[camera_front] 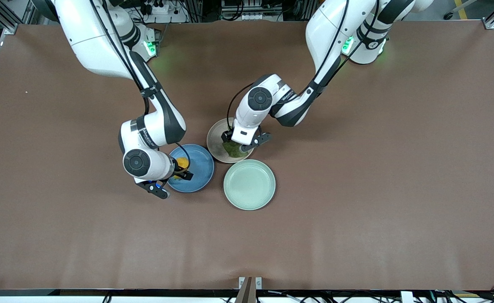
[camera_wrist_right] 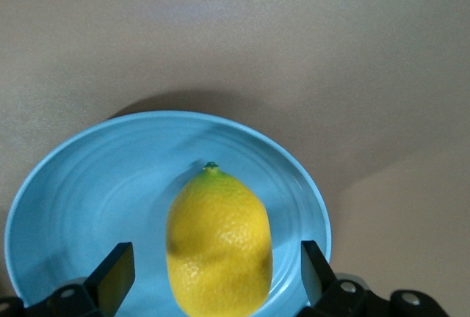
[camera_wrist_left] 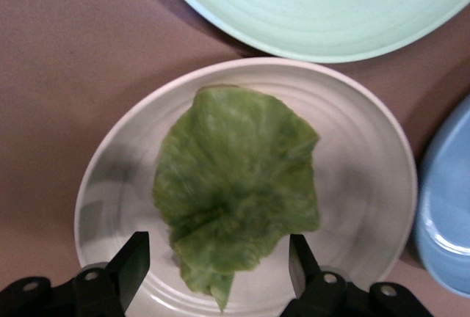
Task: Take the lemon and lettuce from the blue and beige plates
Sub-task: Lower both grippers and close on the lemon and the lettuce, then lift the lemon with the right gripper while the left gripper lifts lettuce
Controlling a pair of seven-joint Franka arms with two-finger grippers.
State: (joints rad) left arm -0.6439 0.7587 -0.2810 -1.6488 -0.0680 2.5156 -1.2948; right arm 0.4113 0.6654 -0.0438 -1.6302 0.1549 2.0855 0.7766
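Observation:
The lemon point(camera_front: 182, 163) lies on the blue plate point(camera_front: 199, 168); in the right wrist view the lemon point(camera_wrist_right: 219, 242) sits between my right gripper's point(camera_wrist_right: 214, 273) open fingers, with a gap on each side. The lettuce point(camera_front: 233, 149) lies on the beige plate point(camera_front: 215, 139). In the left wrist view the lettuce point(camera_wrist_left: 236, 188) spreads over the beige plate point(camera_wrist_left: 367, 163), its narrow end between my left gripper's point(camera_wrist_left: 219, 266) open fingers, untouched. My right gripper point(camera_front: 182, 170) is low over the blue plate, my left gripper point(camera_front: 235, 147) low over the beige plate.
An empty mint-green plate point(camera_front: 249, 184) lies next to both plates, nearer the front camera; it also shows in the left wrist view point(camera_wrist_left: 323, 9). Bare brown table point(camera_front: 356, 189) surrounds the three plates.

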